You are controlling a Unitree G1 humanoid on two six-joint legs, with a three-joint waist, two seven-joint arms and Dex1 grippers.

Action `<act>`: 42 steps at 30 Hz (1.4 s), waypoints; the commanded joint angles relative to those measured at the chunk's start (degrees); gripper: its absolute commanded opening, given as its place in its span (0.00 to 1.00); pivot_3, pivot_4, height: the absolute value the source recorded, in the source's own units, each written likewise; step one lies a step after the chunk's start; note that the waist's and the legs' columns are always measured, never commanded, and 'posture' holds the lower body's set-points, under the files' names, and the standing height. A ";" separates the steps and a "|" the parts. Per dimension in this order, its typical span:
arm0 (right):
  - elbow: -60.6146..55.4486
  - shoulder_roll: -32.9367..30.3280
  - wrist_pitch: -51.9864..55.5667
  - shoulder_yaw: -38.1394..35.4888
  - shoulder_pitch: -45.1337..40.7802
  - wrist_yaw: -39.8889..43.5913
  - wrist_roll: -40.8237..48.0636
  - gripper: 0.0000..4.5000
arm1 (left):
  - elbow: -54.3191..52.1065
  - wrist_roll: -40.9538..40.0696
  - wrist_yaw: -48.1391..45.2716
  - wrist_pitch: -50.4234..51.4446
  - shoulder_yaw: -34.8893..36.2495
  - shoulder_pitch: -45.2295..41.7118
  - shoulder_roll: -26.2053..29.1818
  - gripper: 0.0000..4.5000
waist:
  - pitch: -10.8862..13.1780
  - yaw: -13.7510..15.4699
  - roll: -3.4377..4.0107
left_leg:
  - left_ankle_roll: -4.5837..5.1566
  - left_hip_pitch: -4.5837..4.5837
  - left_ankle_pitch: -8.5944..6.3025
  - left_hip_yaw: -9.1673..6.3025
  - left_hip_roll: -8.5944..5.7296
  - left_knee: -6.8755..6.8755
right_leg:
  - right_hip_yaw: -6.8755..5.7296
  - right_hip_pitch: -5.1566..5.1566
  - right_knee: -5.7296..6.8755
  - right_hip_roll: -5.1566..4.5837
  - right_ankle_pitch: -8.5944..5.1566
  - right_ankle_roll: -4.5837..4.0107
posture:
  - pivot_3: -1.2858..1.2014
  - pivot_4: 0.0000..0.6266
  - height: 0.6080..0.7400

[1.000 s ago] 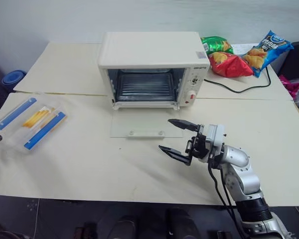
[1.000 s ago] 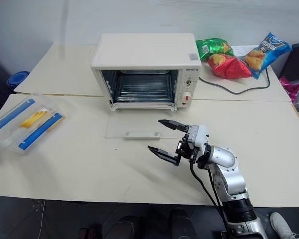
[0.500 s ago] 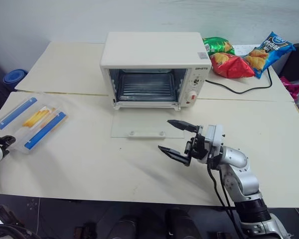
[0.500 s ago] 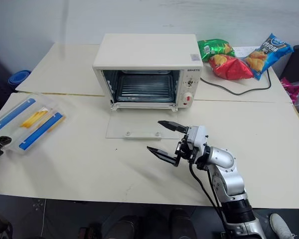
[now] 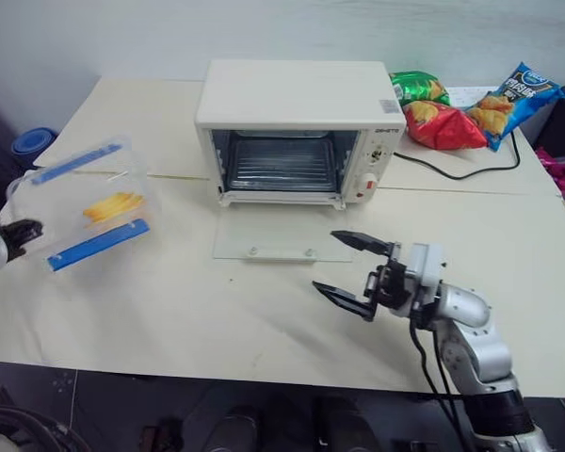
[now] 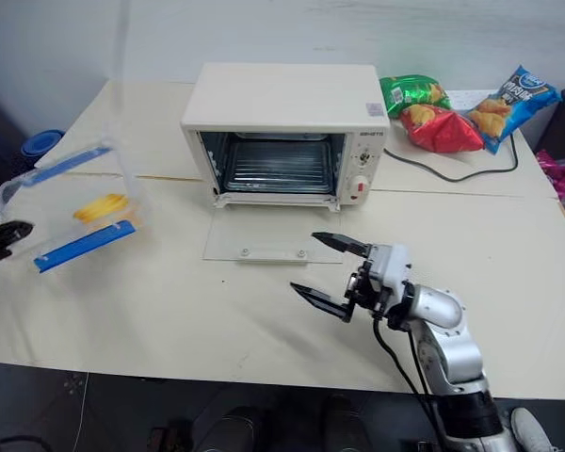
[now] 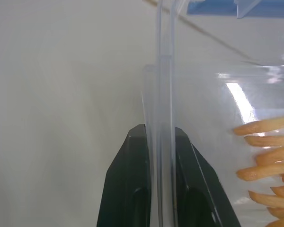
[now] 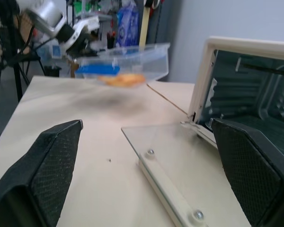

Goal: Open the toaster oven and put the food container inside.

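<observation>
Your cream-coloured tabletop point(image 5: 169, 311) carries the boxy cream-white toaster oven point(image 5: 297, 127), glass door point(image 5: 281, 246) dropped flat onto it; behind to the right lie three colourful snack bags point(image 5: 461, 108) and a black cord point(image 5: 452, 165).

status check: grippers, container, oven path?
Left gripper shut on food container's edge, container off the table. Right gripper open, empty, hovering just in front of the lowered door. Toaster oven open.

The toaster oven point(image 5: 297, 99) is cream-white with a red button. The food container point(image 5: 89, 202) is clear with blue clips and yellow food.
</observation>
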 commanded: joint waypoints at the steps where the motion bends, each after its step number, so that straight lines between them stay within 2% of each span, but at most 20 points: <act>1: -2.66 -2.81 -0.66 -4.88 4.04 -1.12 0.69 1.00 | -10.09 -3.03 -3.01 5.84 -8.10 -6.28 -2.61 0.04 | 0.00 0.30 -0.01 | 0.01 -0.01 -0.01 -0.03 -0.01 0.03 | -0.01 0.04 -0.01 0.00 0.00 0.00 | 0.52 0.24 1.00; 3: -2.88 -3.58 -1.07 -6.55 6.18 -1.80 0.50 1.00 | -13.47 -2.86 -1.99 7.97 -12.25 -9.31 -6.94 0.04 | 0.01 0.75 0.02 | 0.02 0.00 -0.01 0.01 -0.03 0.04 | 0.02 0.04 -0.01 -0.01 0.01 0.01 | 0.52 0.24 1.00; 9: -5.55 -2.80 -1.48 -7.31 9.86 -4.33 0.12 1.00 | -15.75 -0.09 3.29 11.59 -16.61 -16.43 -21.91 0.04 | 0.03 -0.01 -0.03 | -0.04 0.00 -0.02 0.16 0.09 0.11 | 0.10 -0.08 -0.01 0.15 0.01 0.01 | 0.52 0.24 1.00; 12: -7.03 -2.21 -1.78 -6.91 11.54 -5.37 -0.16 1.00 | -15.19 1.80 4.76 10.78 -18.03 -18.62 -25.99 0.04 | 0.05 -0.56 -0.05 | -0.06 -0.01 -0.02 0.21 0.11 0.11 | 0.09 -0.12 0.05 0.17 0.01 0.01 | 0.52 0.24 1.00; 17: -7.99 -1.21 -2.32 -6.17 13.02 -7.11 -0.62 1.00 | -14.02 5.01 4.51 7.95 -21.29 -19.62 -28.72 0.04 | 0.04 -0.50 -0.05 | -0.09 0.06 -0.05 0.23 0.07 0.08 | 0.04 -0.28 0.07 0.28 0.01 0.01 | 0.52 0.24 1.00; 23: -8.26 -0.61 -2.42 -6.02 13.84 -8.41 -1.05 1.00 | -13.39 6.70 2.71 3.97 -20.25 -19.66 -29.09 0.45 | 0.05 -0.21 -0.05 | -0.09 0.06 -0.05 0.21 0.04 0.13 | 0.04 -0.27 0.06 0.27 0.02 0.01 | 0.52 0.24 1.00; 27: -8.94 -1.23 -0.19 -6.17 14.75 -9.61 -0.53 1.00 | -14.65 1.56 -3.16 -1.22 -13.73 -19.83 -29.96 0.72 | 0.05 -0.21 -0.05 | -0.09 0.05 -0.05 0.19 0.03 0.15 | 0.02 -0.26 0.05 0.26 0.02 0.01 | 0.52 0.24 1.00; 30: -12.25 -4.23 5.23 -5.23 15.18 -8.80 1.61 1.00 | -15.57 -2.39 -13.74 -1.86 -12.08 -16.82 -23.58 0.72 | 0.05 -0.64 -0.05 | -0.11 0.05 -0.05 0.20 0.06 0.13 | 0.02 -0.28 0.06 0.28 0.02 0.01 | 0.52 0.24 1.00; 33: -15.40 -7.16 12.60 -2.28 14.60 -9.49 2.55 0.88 | -17.06 -1.33 -33.25 -12.64 -16.09 -7.77 -12.38 0.72 | 0.04 -1.65 -0.01 | -0.15 0.15 -0.08 0.21 0.08 -0.02 | 0.22 -0.36 0.09 0.37 0.02 0.00 | 0.52 0.24 1.00; 36: -16.32 -9.18 17.18 1.44 12.76 -10.00 -0.01 0.66 | -16.26 4.53 -49.21 -30.71 -20.66 2.21 -5.22 0.58 | 0.06 -1.65 0.07 | -0.20 0.21 -0.10 0.18 0.15 -0.10 | 0.22 -0.36 0.06 0.39 -0.01 -0.11 | 0.52 0.24 1.00; 38: -14.95 -9.13 19.83 4.65 9.64 -11.26 -2.94 0.51 | -14.31 7.68 -53.46 -41.12 -22.25 6.70 -5.51 0.46 | 0.09 -1.12 0.12 | -0.20 0.18 -0.10 0.04 0.12 -0.03 | 0.31 -0.27 -0.05 0.35 0.03 -0.21 | 0.52 0.24 1.00; 42: -10.40 -7.72 23.00 8.19 2.56 -12.70 -6.13 0.21 | -16.06 8.85 -53.15 -45.25 -26.32 10.34 -11.61 0.19 | 0.11 1.13 0.14 | -0.13 0.10 -0.13 -0.19 0.06 0.21 | 0.31 -0.06 -0.23 0.30 0.11 -0.26 | 0.52 0.24 1.00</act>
